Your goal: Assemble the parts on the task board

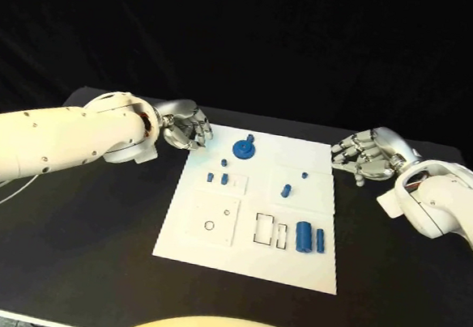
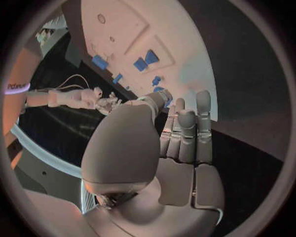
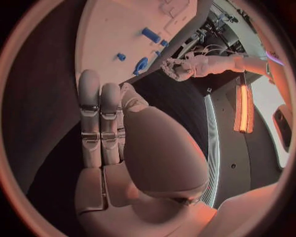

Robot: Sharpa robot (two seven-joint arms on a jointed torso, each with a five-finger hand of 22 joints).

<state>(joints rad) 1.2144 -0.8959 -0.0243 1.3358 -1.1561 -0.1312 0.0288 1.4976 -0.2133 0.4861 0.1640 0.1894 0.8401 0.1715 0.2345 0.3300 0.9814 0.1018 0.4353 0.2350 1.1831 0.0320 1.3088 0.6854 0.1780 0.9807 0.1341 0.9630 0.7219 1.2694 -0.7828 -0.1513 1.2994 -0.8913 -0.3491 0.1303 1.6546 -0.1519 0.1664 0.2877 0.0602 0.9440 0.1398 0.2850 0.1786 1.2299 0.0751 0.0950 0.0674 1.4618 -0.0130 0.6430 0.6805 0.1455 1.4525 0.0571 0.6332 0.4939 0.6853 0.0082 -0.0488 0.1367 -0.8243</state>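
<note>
on the black worktop (image 1: 77, 216) the white task board (image 1: 251, 247) carries loose blue parts (image 1: 304, 238); left robot hand (image 1: 182, 130) and right robot hand (image 1: 363, 153) flank it, empty, fingers apart; best to reach slowly, pinching one part squarely.

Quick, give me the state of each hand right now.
Left hand: open, holding nothing, beside the task board's far left corner.
Right hand: open, holding nothing, beside its far right corner.
</note>
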